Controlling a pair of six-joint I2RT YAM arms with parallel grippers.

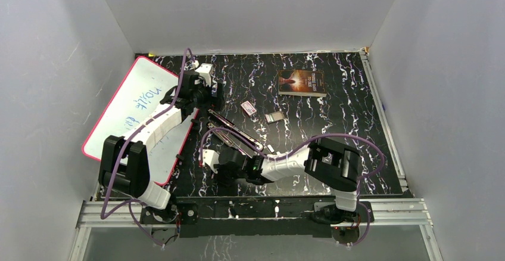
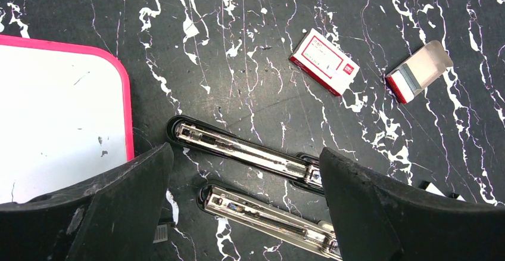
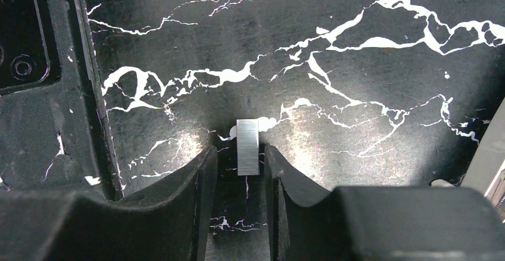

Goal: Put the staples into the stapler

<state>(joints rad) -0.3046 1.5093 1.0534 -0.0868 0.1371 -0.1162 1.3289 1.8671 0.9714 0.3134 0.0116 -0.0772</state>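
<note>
Whiteboard (image 1: 128,112): blue handwriting, not legible. Stapler (image 2: 250,152): hinged open on the table beneath the wide-open, empty left gripper (image 2: 245,151). Staple box (image 2: 324,60): red-and-white label, too small to read. Staples (image 3: 248,146): one strip near the stapler, between the slightly parted fingers of the right gripper (image 3: 239,149). An off-centre closure could skew or snap it.
</note>
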